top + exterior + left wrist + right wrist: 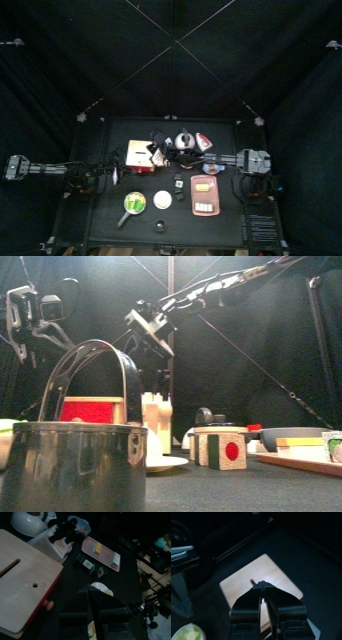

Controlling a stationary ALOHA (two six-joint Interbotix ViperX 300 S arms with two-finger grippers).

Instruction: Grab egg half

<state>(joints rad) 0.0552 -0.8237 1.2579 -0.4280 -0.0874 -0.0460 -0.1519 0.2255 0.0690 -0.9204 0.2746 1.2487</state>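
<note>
The egg half lies free on the white plate near the front, between the green pan and pink tray, open to a grasp from above, while both pincers, jaws partly apart and holding nothing, hang well away, the right arm stretched across the middle.

Pink tray, wooden board, metal pot, green-and-yellow round thing
</note>
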